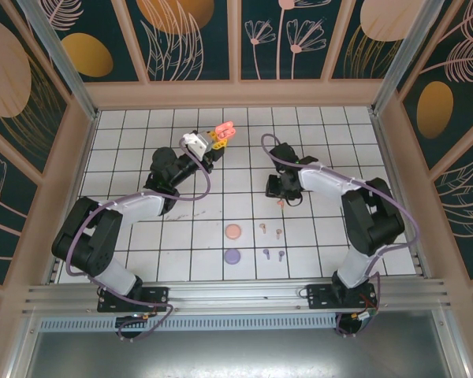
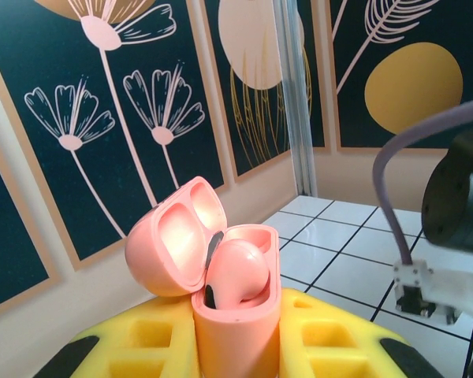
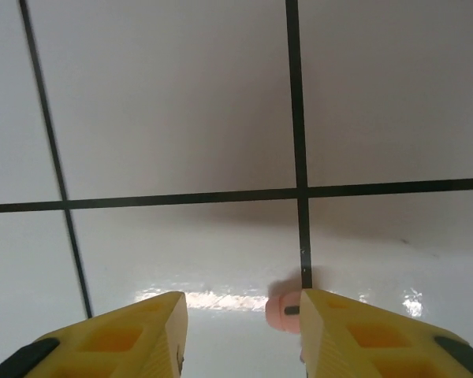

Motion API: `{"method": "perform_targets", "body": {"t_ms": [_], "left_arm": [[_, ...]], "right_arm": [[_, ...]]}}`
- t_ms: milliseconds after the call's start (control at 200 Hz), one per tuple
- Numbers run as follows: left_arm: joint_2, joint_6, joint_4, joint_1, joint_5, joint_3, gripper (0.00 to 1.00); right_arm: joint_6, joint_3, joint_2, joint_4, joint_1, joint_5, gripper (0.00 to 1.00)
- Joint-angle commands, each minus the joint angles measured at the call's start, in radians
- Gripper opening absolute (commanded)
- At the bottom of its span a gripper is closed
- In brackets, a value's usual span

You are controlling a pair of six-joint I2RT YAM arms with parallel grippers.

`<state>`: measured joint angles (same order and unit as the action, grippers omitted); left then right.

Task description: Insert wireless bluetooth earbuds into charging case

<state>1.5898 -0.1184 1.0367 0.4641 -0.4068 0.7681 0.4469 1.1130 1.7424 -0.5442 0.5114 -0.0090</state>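
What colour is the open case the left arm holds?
The case is coral pink, clearest in the left wrist view.

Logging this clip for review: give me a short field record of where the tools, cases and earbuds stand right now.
left tool: shut on coral case, held up, lid open
case contents: one coral bud seated
right tool: open, low over the table
loose coral bud: on the table, below the right tool
tan-peach case: on the table, two tan-peach buds beside it
purple case: on the table, two purple buds beside it
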Motion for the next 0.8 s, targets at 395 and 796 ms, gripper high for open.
{"method": "perform_targets", "body": {"t_ms": [395,796], "left_arm": [[-0.025,0.011,0.025,0.005,0.002,0.003,0.00],[-0.014,0.011,0.013,0.006,0.000,0.021,0.00]], "right_arm": [[-0.125,0.039,0.049,-0.093,0.004,0.055,0.42],[-0.154,0.057,0.102,-0.103,0.019,0.060,0.41]]}}
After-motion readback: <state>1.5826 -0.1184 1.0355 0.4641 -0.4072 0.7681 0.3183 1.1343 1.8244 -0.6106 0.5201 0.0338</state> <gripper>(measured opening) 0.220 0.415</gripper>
